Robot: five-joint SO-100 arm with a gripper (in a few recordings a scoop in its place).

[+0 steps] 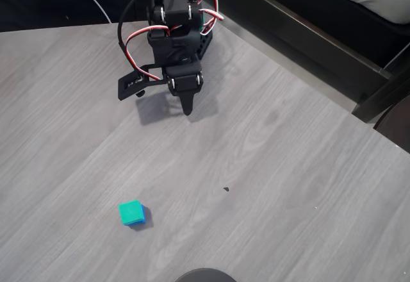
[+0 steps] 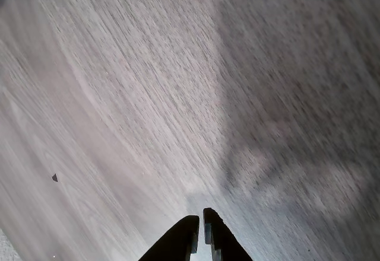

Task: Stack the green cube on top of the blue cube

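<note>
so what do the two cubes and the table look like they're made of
The green cube looks like matte plastic or foam: flat, even colour with no shine. The blue cube beneath it, showing as a thin edge, seems the same, though too little shows to be sure. The table looks like grey wood-grain laminate, going by its streaked printed-looking grain and smooth low sheen.

The small matte teal-green cube [image 1: 130, 211] tops the bright blue cube [image 1: 142, 218]. The wooden table [image 1: 269, 166] shows pale grey streaked grain. The plastic two-finger gripper [image 1: 187, 107] is black.
</note>
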